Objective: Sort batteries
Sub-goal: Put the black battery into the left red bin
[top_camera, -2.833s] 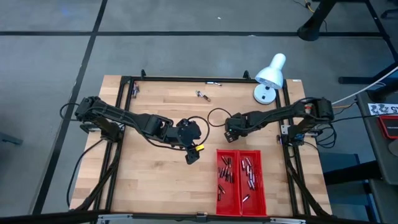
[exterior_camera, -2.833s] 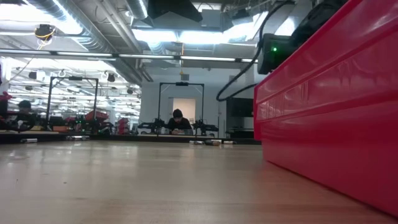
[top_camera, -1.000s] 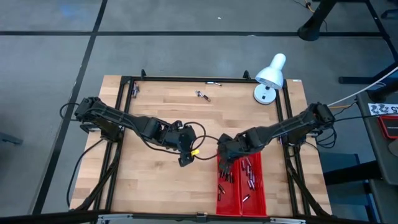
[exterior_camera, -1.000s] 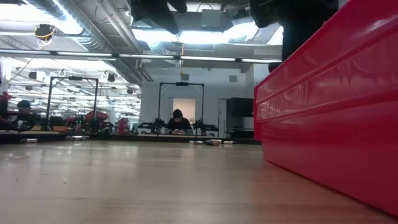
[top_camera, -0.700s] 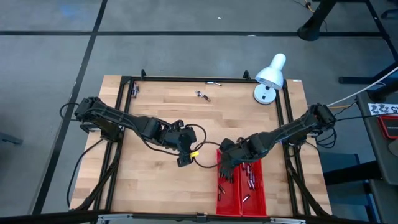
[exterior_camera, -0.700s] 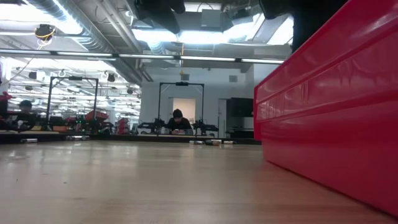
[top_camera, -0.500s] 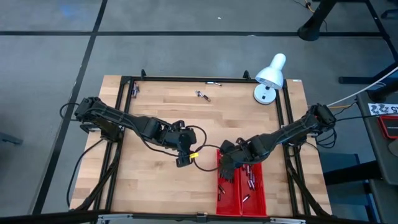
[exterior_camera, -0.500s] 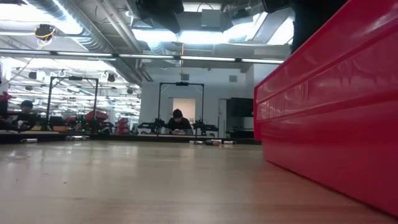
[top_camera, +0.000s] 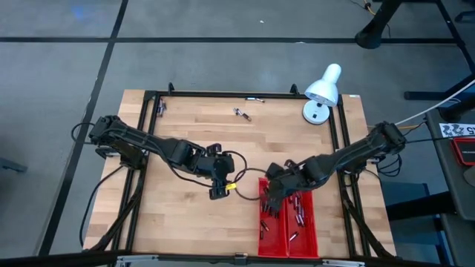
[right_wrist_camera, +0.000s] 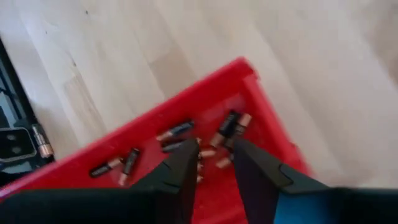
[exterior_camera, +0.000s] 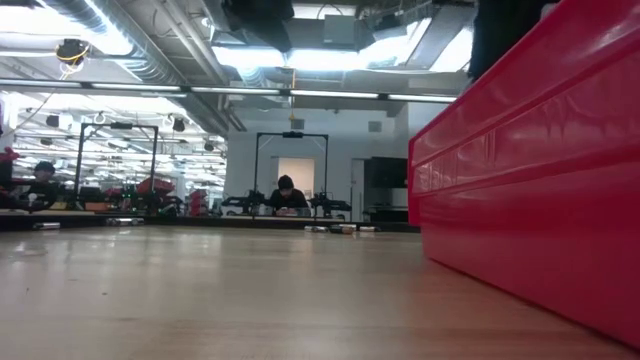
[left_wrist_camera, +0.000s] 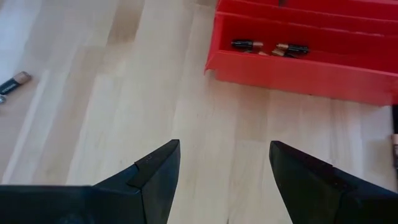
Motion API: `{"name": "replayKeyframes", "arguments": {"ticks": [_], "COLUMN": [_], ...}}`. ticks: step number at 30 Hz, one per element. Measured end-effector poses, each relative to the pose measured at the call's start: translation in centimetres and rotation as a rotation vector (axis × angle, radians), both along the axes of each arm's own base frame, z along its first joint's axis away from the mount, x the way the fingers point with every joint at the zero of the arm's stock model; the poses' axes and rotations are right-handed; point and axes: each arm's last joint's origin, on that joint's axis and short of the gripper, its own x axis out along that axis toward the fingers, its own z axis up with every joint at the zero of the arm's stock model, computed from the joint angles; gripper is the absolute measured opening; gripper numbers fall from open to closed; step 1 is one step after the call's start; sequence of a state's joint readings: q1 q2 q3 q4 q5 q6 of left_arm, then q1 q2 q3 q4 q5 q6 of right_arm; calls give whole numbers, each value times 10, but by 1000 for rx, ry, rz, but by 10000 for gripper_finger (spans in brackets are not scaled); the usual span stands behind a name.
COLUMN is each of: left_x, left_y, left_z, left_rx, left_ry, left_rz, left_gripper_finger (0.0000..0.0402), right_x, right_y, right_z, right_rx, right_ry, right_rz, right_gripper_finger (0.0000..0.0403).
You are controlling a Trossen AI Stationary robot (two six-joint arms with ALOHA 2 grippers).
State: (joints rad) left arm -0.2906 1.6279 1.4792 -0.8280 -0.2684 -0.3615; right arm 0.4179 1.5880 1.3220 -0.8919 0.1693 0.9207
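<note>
Beyond the wooden tabletop (top_camera: 193,215) is a large workshop room with ceiling lights, metal frames and a person seated far at the back in the low view. On the tabletop, the biggest thing is the red tray (top_camera: 306,236) with two compartments, and I use it as the landmark. A white lamp (top_camera: 321,91) stands well away from the tray, near the far edge. The right gripper (top_camera: 270,203) was beside the tray's far end a few seconds ago; it has since come over the tray's left compartment and now hangs low above it. Its jaws stand a little apart with nothing visible between them, and they were wider apart a few seconds ago, so I judge that they are closing. The left gripper (top_camera: 215,193) has drifted a little away from the tray and waits just beside its left wall, jaws spread wide and empty. Most of the batteries (right_wrist_camera: 205,147) already lie inside the tray. Some loose batteries (top_camera: 242,113) are on the wood well away from the tray, near the far edge, and one more (left_wrist_camera: 12,83) lies near the left gripper, so the sorting is not finished.
</note>
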Motion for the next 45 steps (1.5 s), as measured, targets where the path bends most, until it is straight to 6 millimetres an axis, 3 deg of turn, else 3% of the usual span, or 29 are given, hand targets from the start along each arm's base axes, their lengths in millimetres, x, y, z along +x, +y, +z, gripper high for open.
{"name": "replayKeyframes", "arguments": {"ticks": [5,9,15,19,25,35,45], "left_x": [3,7,14,16,16,12,9], "left_y": [9,25,54,66,79,83,81], "left_z": [0,0,2,3,3,-1,-2], "left_rx": [-35,-31,-58,-72,-62,-45,-26], "left_ry": [4,3,-42,-45,-45,36,68], "left_rz": [-6,34,147,189,213,107,69], "left_gripper_finger": [237,237,237,237,237,237,237], "right_x": [-23,-42,-61,-70,-84,-104,-127], "right_y": [-24,-54,-99,-118,-140,-166,-164], "right_z": [19,23,-2,-20,-33,-60,-94], "right_rx": [-31,-87,-142,-135,-59,134,156], "right_ry": [73,234,431,496,632,713,818], "right_rz": [-34,-114,-164,-96,68,151,226], "right_gripper_finger": [87,60,12,7,59,174,253]}}
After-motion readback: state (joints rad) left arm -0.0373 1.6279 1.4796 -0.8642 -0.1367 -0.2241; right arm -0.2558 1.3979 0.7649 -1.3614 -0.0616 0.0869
